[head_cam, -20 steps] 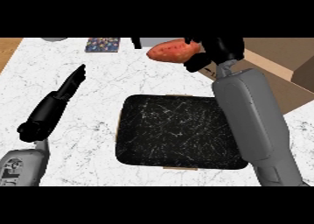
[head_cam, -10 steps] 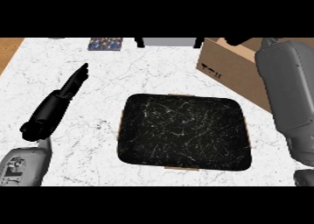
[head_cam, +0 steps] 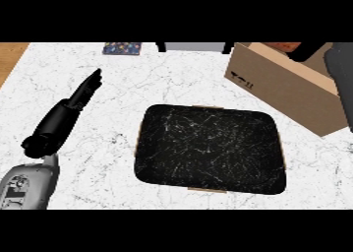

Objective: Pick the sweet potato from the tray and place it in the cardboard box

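The black tray (head_cam: 208,147) lies in the middle of the white marble counter, with nothing on it. The open cardboard box (head_cam: 280,86) stands at the back right. Above the box's opening, at the picture's top edge, part of my right hand (head_cam: 313,49) shows, curled beside a reddish sliver of the sweet potato (head_cam: 285,46). Most of both is cut off. The grey right forearm (head_cam: 347,78) runs down the right edge. On the counter to the left of the tray rests my left hand (head_cam: 73,103), open with its fingers straight.
A small patterned item (head_cam: 122,47) lies at the counter's back edge. A grey object with dark ends (head_cam: 195,47) sits behind it, toward the middle. Wooden floor (head_cam: 5,64) shows past the counter's left edge.
My right arm has carried the sweet potato from above the tray's far side rightward to over the cardboard box. The view has shifted slightly. The left hand has stayed put.
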